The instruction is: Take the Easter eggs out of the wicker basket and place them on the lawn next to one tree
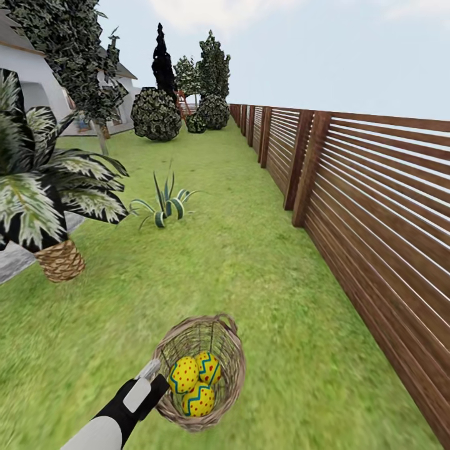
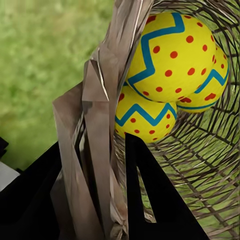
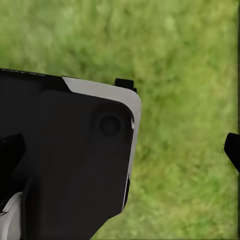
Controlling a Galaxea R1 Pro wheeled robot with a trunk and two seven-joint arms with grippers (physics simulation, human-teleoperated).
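1. Nearest in, the left gripper (image 1: 152, 370) is clamped on the rim of the basket (image 1: 228, 369), one finger (image 2: 150, 195) inside the weave and the other outside.
2. All three eggs (image 1: 195, 379) sit bunched in the basket, just beyond that rim.
3. The right gripper (image 3: 180, 117) hangs spread over bare lawn (image 1: 250, 250), holding nothing.
4. The pale-trunked tree (image 1: 100, 134) stands far ahead and left, by the house.

Brown slatted fence (image 1: 375, 187) along grass, white house (image 1: 31, 81) far left, pale overcast sky (image 1: 312, 50)
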